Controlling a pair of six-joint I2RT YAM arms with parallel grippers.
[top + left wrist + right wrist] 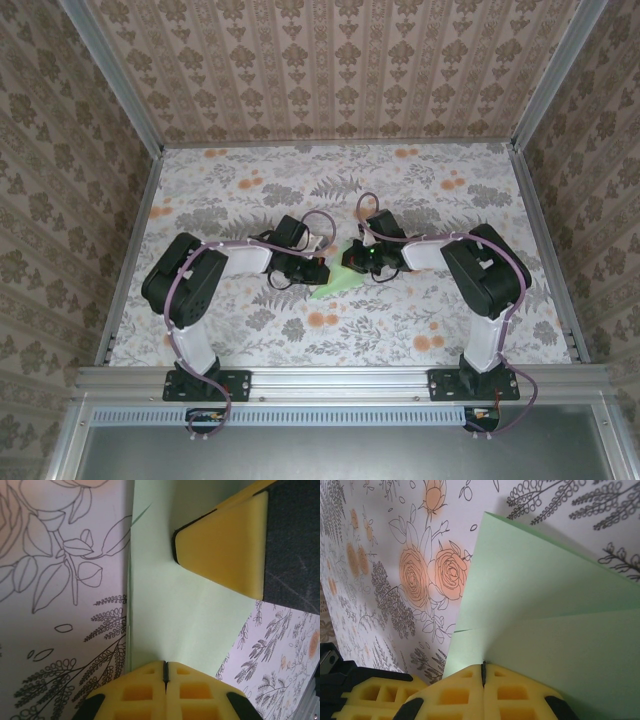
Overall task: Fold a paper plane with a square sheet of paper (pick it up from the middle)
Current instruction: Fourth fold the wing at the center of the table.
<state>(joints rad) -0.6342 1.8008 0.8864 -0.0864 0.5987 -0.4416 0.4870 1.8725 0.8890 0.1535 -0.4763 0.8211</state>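
Observation:
The pale green paper (338, 284) lies on the floral tablecloth at mid-table, folded into a pointed shape with overlapping flaps. My left gripper (318, 268) and right gripper (352, 262) meet over it. In the left wrist view the left gripper (166, 664) is shut, its yellow tips resting against the paper (175, 605), with a yellow finger of the right gripper (225, 555) pressed on the sheet ahead. In the right wrist view the right gripper (484, 667) is shut too, tips against the paper (545, 610) where a folded flap lies over a lower layer. Nothing shows between either pair of jaws.
The orange-and-grey floral tablecloth (250, 190) covers the table. Metal rails (130, 250) and patterned walls enclose it on the left, right and back. A metal beam (340, 378) runs along the near edge by the arm bases.

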